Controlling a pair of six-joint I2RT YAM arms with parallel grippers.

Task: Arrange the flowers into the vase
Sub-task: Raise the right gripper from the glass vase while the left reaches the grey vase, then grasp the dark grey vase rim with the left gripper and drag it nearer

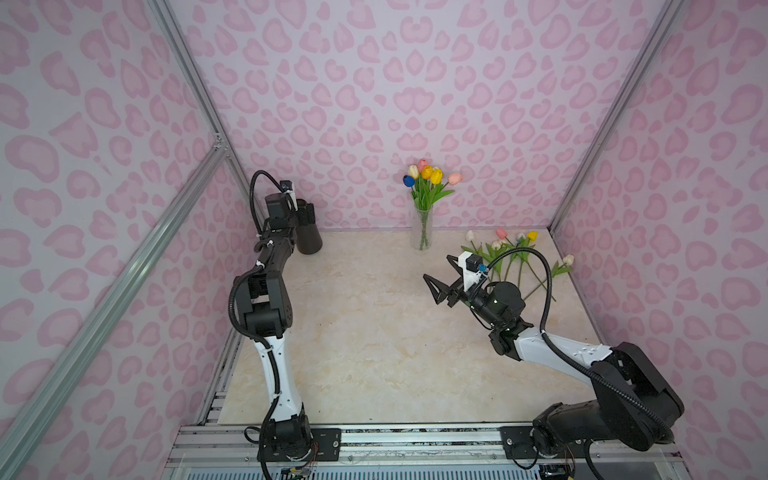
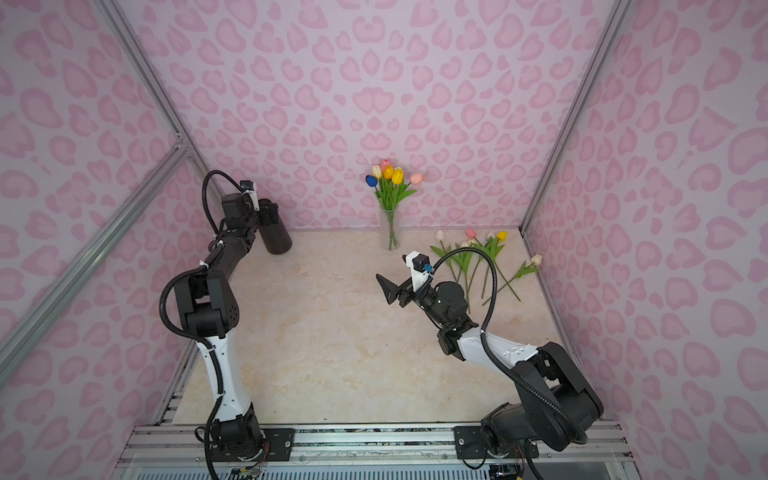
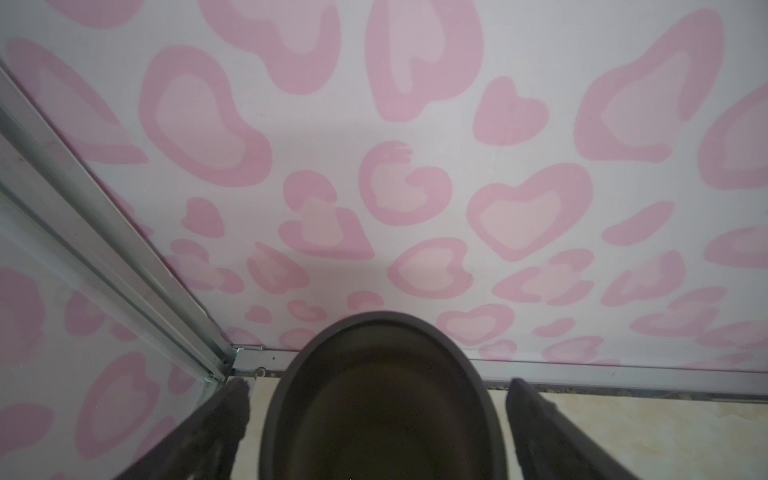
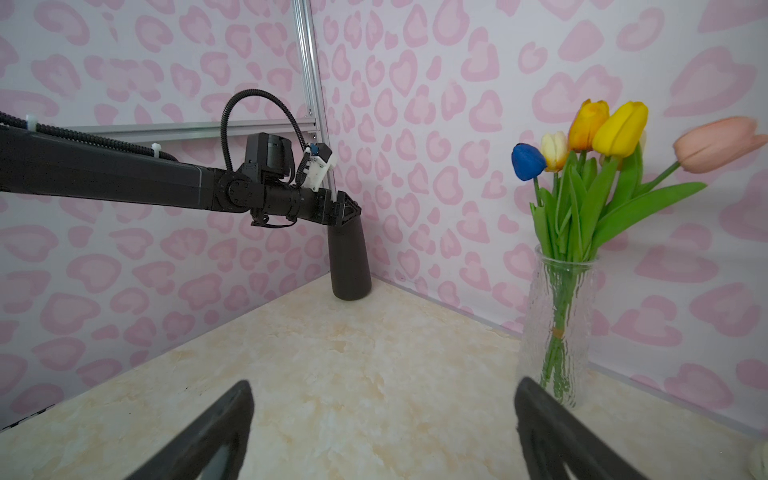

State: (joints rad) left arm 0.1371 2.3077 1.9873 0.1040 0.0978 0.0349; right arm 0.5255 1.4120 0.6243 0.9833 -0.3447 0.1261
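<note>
About half of the flowers (image 1: 428, 176) stand in the glass vase (image 4: 557, 316) by the back wall, with blue, cream, orange, yellow and pink heads above broad green leaves. The rest (image 2: 464, 261) lie loose on the table (image 1: 374, 332) to the right of that vase, near the right wall, their stems fanned out. The job looks to be between picks. The right gripper (image 4: 384, 386) hangs over the table with its jaws wide and empty, facing away from the loose stems. It would need to swing back and pinch one thin, smooth stem, which may slip or bend. The left gripper (image 3: 377, 383) is spread wide around the mouth of a matte dark vase (image 1: 309, 239) in the far left corner, with slim gaps on both sides. The glass vase is ribbed and clear, with a mouth already crowded with stems.
</note>
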